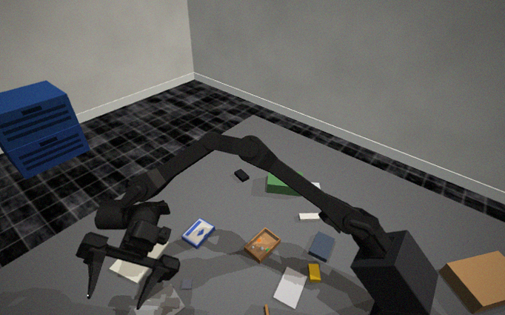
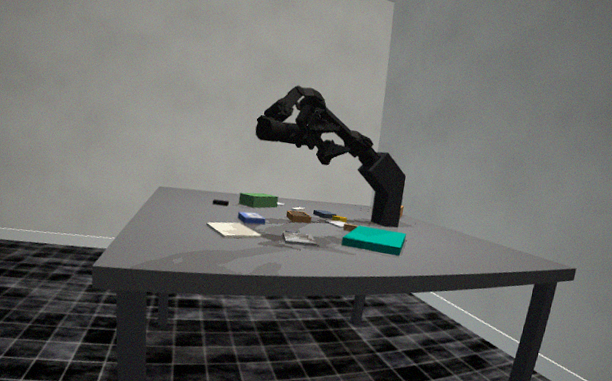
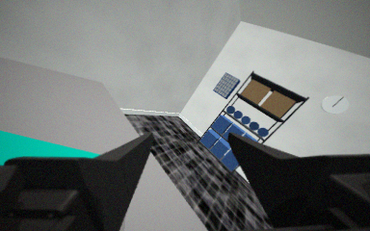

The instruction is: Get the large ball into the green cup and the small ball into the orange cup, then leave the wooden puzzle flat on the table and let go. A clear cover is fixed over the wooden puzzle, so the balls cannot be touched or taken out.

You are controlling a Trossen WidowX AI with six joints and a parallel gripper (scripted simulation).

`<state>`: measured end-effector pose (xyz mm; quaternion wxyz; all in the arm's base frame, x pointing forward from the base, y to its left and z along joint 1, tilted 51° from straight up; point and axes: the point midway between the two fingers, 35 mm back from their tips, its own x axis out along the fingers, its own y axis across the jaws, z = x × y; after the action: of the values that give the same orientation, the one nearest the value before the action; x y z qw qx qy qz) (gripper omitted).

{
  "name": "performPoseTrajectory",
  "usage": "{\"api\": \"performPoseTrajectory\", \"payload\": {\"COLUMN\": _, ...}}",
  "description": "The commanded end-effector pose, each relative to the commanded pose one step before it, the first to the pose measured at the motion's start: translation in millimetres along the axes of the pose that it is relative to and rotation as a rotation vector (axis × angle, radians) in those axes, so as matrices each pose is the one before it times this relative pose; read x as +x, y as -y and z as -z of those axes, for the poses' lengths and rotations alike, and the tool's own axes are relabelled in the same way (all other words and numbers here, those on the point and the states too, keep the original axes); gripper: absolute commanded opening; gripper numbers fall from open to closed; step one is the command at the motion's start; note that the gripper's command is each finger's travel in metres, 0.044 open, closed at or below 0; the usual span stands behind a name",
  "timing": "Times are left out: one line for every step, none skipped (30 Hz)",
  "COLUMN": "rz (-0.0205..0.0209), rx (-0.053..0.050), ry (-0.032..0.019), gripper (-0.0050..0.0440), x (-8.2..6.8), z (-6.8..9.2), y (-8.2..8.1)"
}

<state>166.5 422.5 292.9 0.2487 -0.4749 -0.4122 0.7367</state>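
The wooden puzzle (image 1: 262,244) is a small brown tray lying flat on the grey table near its middle. Small orange, green and grey spots show inside it; the balls are too small to tell apart. It also shows in the exterior view (image 2: 299,216). My gripper (image 1: 115,277) hangs high above the table, well to the left of the puzzle, with its fingers wide open and nothing between them. In the wrist view the open fingers frame the floor and a far shelf, not the puzzle.
Around the puzzle lie a blue-and-white box (image 1: 197,232), a slate-blue block (image 1: 321,245), a yellow block (image 1: 314,272), white sheets (image 1: 290,287), a green block (image 1: 282,184) and a small black block (image 1: 241,174). A teal slab (image 2: 374,238) and a tan slab (image 1: 485,279) lie near the edges. The arm's base (image 1: 396,285) stands at right.
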Motion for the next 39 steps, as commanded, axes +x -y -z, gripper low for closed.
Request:
{"api": "performPoseTrajectory", "payload": {"rz": 0.00000, "rx": 0.0000, "ry": 0.00000, "gripper": 0.0400, "x": 0.00, "z": 0.00, "y": 0.00}}
{"api": "performPoseTrajectory", "payload": {"rz": 0.00000, "rx": 0.0000, "ry": 0.00000, "gripper": 0.0400, "x": 0.00, "z": 0.00, "y": 0.00}}
{"api": "performPoseTrajectory", "payload": {"rz": 0.00000, "rx": 0.0000, "ry": 0.00000, "gripper": 0.0400, "x": 0.00, "z": 0.00, "y": 0.00}}
{"api": "performPoseTrajectory", "payload": {"rz": 0.00000, "rx": 0.0000, "ry": 0.00000, "gripper": 0.0400, "x": 0.00, "z": 0.00, "y": 0.00}}
{"api": "performPoseTrajectory", "payload": {"rz": 0.00000, "rx": 0.0000, "ry": 0.00000, "gripper": 0.0400, "x": 0.00, "z": 0.00, "y": 0.00}}
{"api": "performPoseTrajectory", "payload": {"rz": 0.00000, "rx": 0.0000, "ry": 0.00000, "gripper": 0.0400, "x": 0.00, "z": 0.00, "y": 0.00}}
{"api": "performPoseTrajectory", "payload": {"rz": 0.00000, "rx": 0.0000, "ry": 0.00000, "gripper": 0.0400, "x": 0.00, "z": 0.00, "y": 0.00}}
{"api": "performPoseTrajectory", "payload": {"rz": 0.00000, "rx": 0.0000, "ry": 0.00000, "gripper": 0.0400, "x": 0.00, "z": 0.00, "y": 0.00}}
{"api": "performPoseTrajectory", "payload": {"rz": 0.00000, "rx": 0.0000, "ry": 0.00000, "gripper": 0.0400, "x": 0.00, "z": 0.00, "y": 0.00}}
{"api": "performPoseTrajectory", "payload": {"rz": 0.00000, "rx": 0.0000, "ry": 0.00000, "gripper": 0.0400, "x": 0.00, "z": 0.00, "y": 0.00}}
{"api": "performPoseTrajectory", "payload": {"rz": 0.00000, "rx": 0.0000, "ry": 0.00000, "gripper": 0.0400, "x": 0.00, "z": 0.00, "y": 0.00}}
{"api": "performPoseTrajectory", "payload": {"rz": 0.00000, "rx": 0.0000, "ry": 0.00000, "gripper": 0.0400, "x": 0.00, "z": 0.00, "y": 0.00}}
{"api": "performPoseTrajectory", "payload": {"rz": 0.00000, "rx": 0.0000, "ry": 0.00000, "gripper": 0.0400, "x": 0.00, "z": 0.00, "y": 0.00}}
{"api": "performPoseTrajectory", "payload": {"rz": 0.00000, "rx": 0.0000, "ry": 0.00000, "gripper": 0.0400, "x": 0.00, "z": 0.00, "y": 0.00}}
{"api": "performPoseTrajectory", "payload": {"rz": 0.00000, "rx": 0.0000, "ry": 0.00000, "gripper": 0.0400, "x": 0.00, "z": 0.00, "y": 0.00}}
{"api": "performPoseTrajectory", "payload": {"rz": 0.00000, "rx": 0.0000, "ry": 0.00000, "gripper": 0.0400, "x": 0.00, "z": 0.00, "y": 0.00}}
{"api": "performPoseTrajectory", "payload": {"rz": 0.00000, "rx": 0.0000, "ry": 0.00000, "gripper": 0.0400, "x": 0.00, "z": 0.00, "y": 0.00}}
{"api": "performPoseTrajectory", "payload": {"rz": 0.00001, "rx": 0.0000, "ry": 0.00000, "gripper": 0.0376, "x": 0.00, "z": -0.01, "y": 0.01}}
{"api": "performPoseTrajectory", "payload": {"rz": 0.00000, "rx": 0.0000, "ry": 0.00000, "gripper": 0.0352, "x": 0.00, "z": 0.00, "y": 0.00}}
{"api": "performPoseTrajectory", "payload": {"rz": 0.00000, "rx": 0.0000, "ry": 0.00000, "gripper": 0.0328, "x": 0.00, "z": 0.00, "y": 0.00}}
{"api": "performPoseTrajectory", "payload": {"rz": -0.00131, "rx": 0.0052, "ry": -0.00900, "gripper": 0.0352, "x": -1.75, "z": 1.34, "y": -1.36}}
{"api": "performPoseTrajectory", "payload": {"rz": -0.00404, "rx": 0.0159, "ry": -0.02719, "gripper": 0.0376, "x": -5.23, "z": 4.03, "y": -4.19}}
{"api": "performPoseTrajectory", "payload": {"rz": -0.00620, "rx": 0.0269, "ry": -0.04541, "gripper": 0.0400, "x": -8.59, "z": 6.77, "y": -7.13}}
{"api": "performPoseTrajectory", "payload": {"rz": -0.00669, "rx": 0.0335, "ry": -0.05568, "gripper": 0.0424, "x": -10.23, "z": 8.50, "y": -8.94}}
{"api": "performPoseTrajectory", "payload": {"rz": -0.00572, "rx": 0.0342, "ry": -0.05585, "gripper": 0.0440, "x": -9.87, "z": 8.84, "y": -9.15}}
{"api": "performPoseTrajectory", "payload": {"rz": -0.00476, "rx": 0.0348, "ry": -0.05596, "gripper": 0.0440, "x": -9.49, "z": 9.17, "y": -9.34}}
{"api": "performPoseTrajectory", "payload": {"rz": -0.00381, "rx": 0.0355, "ry": -0.05605, "gripper": 0.0440, "x": -9.11, "z": 9.49, "y": -9.50}}
{"api": "performPoseTrajectory", "payload": {"rz": -0.00282, "rx": 0.0353, "ry": -0.05475, "gripper": 0.0440, "x": -8.71, "z": 9.81, "y": -9.63}}
{"api": "performPoseTrajectory", "payload": {"rz": -0.00159, "rx": 0.0298, "ry": -0.04503, "gripper": 0.0440, "x": -8.33, "z": 10.11, "y": -9.76}}
{"api": "performPoseTrajectory", "payload": {"rz": -0.00096, "rx": 0.0315, "ry": -0.04730, "gripper": 0.0440, "x": -8.04, "z": 10.26, "y": -9.92}}
{"api": "performPoseTrajectory", "payload": {"rz": -0.00011, "rx": 0.0313, "ry": -0.04651, "gripper": 0.0440, "x": -7.42, "z": 10.08, "y": -9.71}}
{"api": "performPoseTrajectory", "payload": {"rz": 0.00060, "rx": 0.0317, "ry": -0.04694, "gripper": 0.0440, "x": -6.97, "z": 10.01, "y": -9.56}}
{"api": "performPoseTrajectory", "payload": {"rz": 0.00000, "rx": 0.0000, "ry": 0.00000, "gripper": 0.0440, "x": 0.00, "z": 0.00, "y": 0.00}}
{"api": "performPoseTrajectory", "payload": {"rz": 0.00000, "rx": 0.0000, "ry": 0.00000, "gripper": 0.0440, "x": 0.00, "z": 0.00, "y": 0.00}}
{"api": "performPoseTrajectory", "payload": {"rz": 0.00118, "rx": 0.0638, "ry": -0.09439, "gripper": 0.0440, "x": -7.54, "z": 11.37, "y": -10.81}}
{"api": "performPoseTrajectory", "payload": {"rz": 0.00238, "rx": 0.0394, "ry": -0.05617, "gripper": 0.0440, "x": -6.28, "z": 11.56, "y": -10.03}}
{"api": "performPoseTrajectory", "payload": {"rz": 0.00311, "rx": 0.0367, "ry": -0.05162, "gripper": 0.0440, "x": -5.87, "z": 11.82, "y": -10.03}}
{"api": "performPoseTrajectory", "payload": {"rz": 0.00321, "rx": 0.0294, "ry": -0.04057, "gripper": 0.0440, "x": -5.51, "z": 12.00, "y": -10.05}}
{"api": "performPoseTrajectory", "payload": {"rz": 0.00358, "rx": 0.0302, "ry": -0.04124, "gripper": 0.0440, "x": -5.28, "z": 12.05, "y": -10.16}}
